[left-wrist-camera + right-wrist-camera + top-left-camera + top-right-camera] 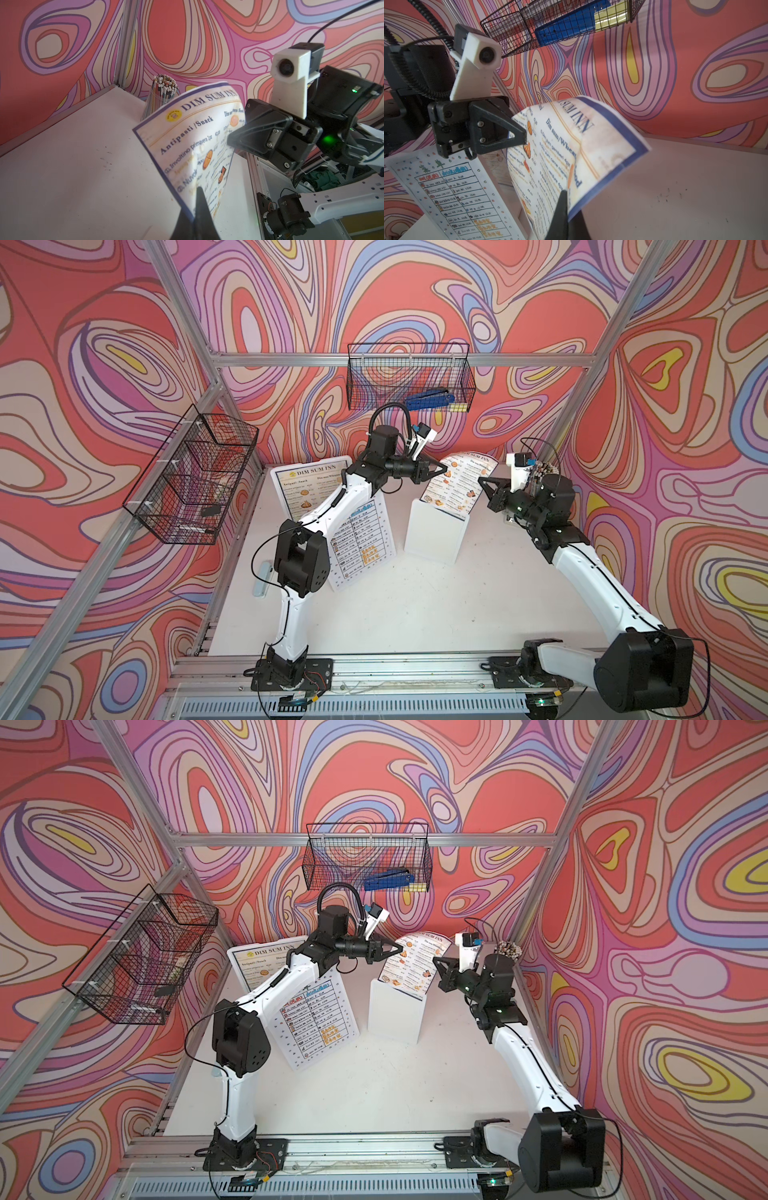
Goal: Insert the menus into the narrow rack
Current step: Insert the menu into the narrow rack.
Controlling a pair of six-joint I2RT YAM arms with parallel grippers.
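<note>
Left wrist: pencil cup (160, 97) behind menu (187, 141)

Bright, even light; menu (591, 149) legible in wrist views.

The near worktop (415, 614) gives you bare passage. Above the white rack (434, 535), a curled menu (457, 485) spans the gap between left gripper (444, 467) and right gripper (482, 481); the white table menu (361, 543) crowds the rack's left side.
</note>
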